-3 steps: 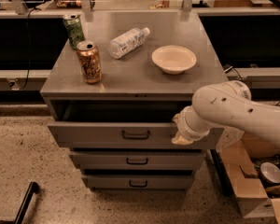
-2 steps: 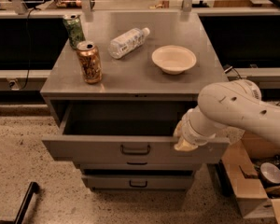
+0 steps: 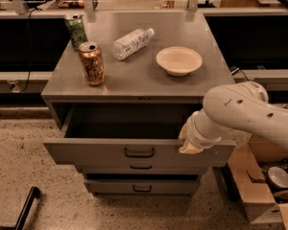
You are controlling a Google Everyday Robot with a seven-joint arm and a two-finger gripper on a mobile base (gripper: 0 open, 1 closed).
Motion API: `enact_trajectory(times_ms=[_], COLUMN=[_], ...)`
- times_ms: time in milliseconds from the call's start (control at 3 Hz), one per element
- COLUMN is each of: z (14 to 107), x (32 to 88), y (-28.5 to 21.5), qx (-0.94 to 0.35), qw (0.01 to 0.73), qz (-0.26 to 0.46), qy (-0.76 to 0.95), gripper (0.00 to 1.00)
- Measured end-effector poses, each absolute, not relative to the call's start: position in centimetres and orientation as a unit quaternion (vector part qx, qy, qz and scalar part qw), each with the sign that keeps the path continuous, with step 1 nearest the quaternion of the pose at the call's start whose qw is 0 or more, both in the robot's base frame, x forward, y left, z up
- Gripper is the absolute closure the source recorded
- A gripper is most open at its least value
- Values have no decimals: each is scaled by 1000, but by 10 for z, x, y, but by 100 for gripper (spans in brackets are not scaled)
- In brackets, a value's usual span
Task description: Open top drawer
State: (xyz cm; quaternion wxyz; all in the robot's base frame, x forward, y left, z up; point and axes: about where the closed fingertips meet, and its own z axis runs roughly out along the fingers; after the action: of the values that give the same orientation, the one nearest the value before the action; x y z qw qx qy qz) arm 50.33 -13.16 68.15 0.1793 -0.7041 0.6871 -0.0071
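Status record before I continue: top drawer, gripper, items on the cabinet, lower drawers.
top drawer: open, interior showing
gripper: at the drawer front's upper edge, right of the handle
cabinet top: green can, gold can, bottle lying down, bowl
middle drawer: appears shut
bottom drawer: appears shut

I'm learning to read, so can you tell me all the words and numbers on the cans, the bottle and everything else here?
No text here can be read.
green can: has print, too small to read.
gold can: has print, too small to read.
bottle: has a label, too small to read.
bowl, top drawer, and the robot's hand at the right of the drawer's front edge: no writing seen.
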Motion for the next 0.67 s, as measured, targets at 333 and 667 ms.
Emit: enact_trajectory(times_ms=[333,667], z=[682,683], x=[503,503], y=[-131,-131], qx=[-705,-705], qw=[179,179], qz=[-8,-8], qy=[686,686], gripper=[18,0])
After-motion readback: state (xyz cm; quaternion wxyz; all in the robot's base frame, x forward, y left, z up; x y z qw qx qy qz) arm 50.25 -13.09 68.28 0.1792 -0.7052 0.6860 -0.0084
